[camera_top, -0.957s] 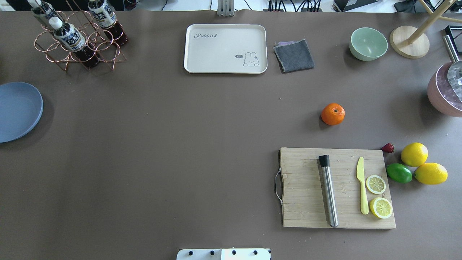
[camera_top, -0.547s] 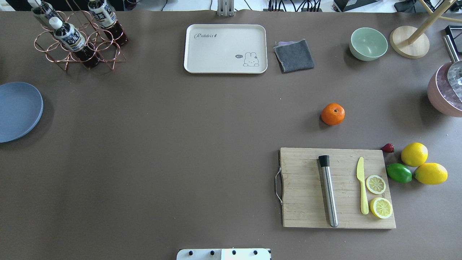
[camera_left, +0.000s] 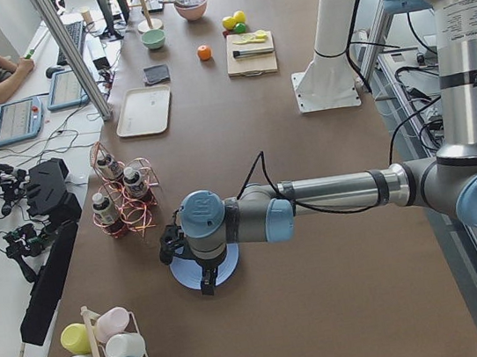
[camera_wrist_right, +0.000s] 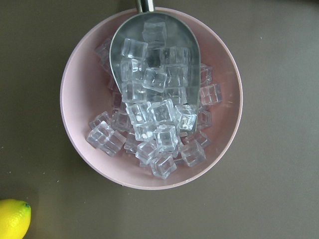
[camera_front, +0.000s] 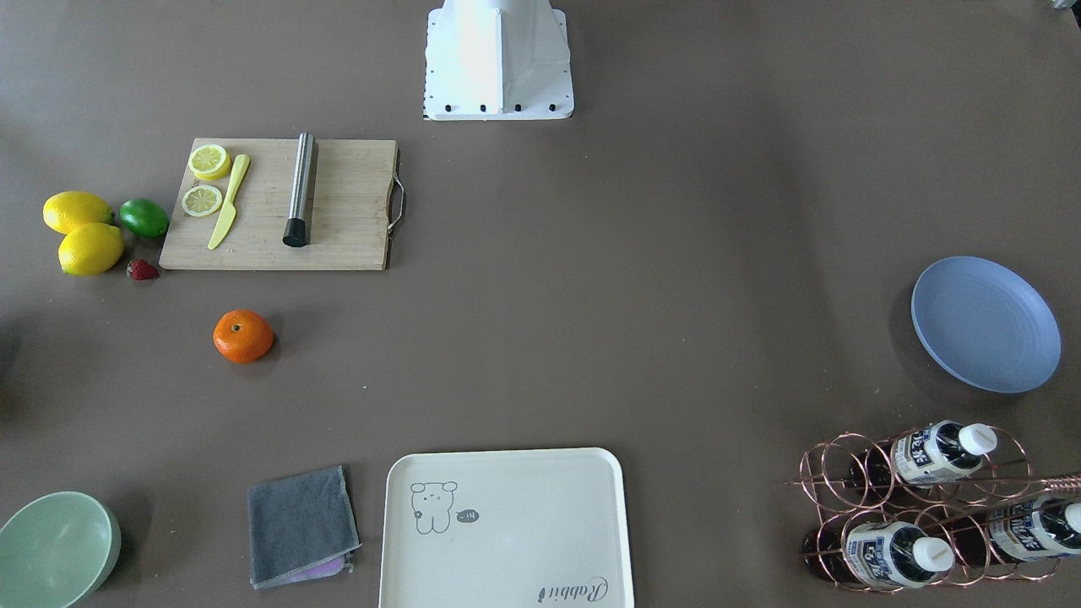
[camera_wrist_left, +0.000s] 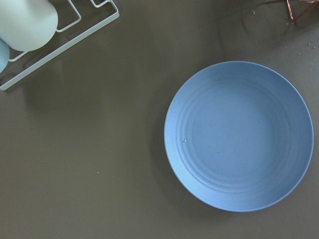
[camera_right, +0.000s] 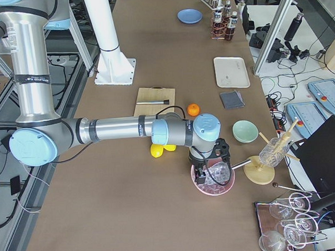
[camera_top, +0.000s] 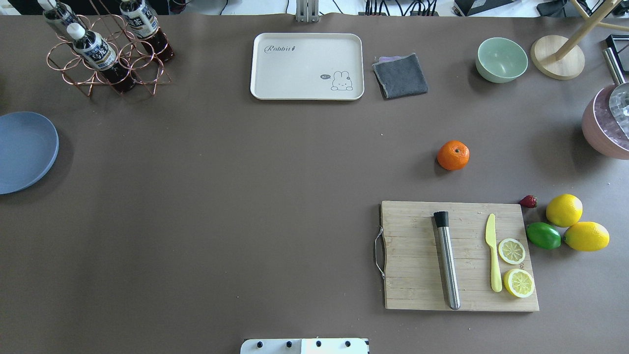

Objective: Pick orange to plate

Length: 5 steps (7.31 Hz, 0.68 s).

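Zero change: orange point(camera_top: 453, 155) still apart from plate point(camera_top: 24, 152).

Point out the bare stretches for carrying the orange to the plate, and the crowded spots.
Widest bare stretch: the table middle, between the tray, the cutting board and the plate, itself empty. The orange sits with bare table around it. Crowded: lemons and lime packed beside the board's right edge, and the bottle rack beyond the plate.
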Available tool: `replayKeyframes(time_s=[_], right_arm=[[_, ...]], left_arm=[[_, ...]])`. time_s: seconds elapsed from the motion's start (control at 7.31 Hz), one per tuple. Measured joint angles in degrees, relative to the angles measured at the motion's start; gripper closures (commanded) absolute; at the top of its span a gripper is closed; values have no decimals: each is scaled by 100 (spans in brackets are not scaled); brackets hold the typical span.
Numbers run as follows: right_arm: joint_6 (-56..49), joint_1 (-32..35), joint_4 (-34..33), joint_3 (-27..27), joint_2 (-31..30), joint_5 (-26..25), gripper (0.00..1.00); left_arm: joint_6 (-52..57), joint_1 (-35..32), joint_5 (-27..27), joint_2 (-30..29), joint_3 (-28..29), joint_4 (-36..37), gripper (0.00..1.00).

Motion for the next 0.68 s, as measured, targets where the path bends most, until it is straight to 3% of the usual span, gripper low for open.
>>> replayKeyframes(time_s=[0.68], right_arm=[[12, -109, 19, 8, -85, 53, 0]], left_arm=[[-43, 137, 8, -9, 280, -107, 2]])
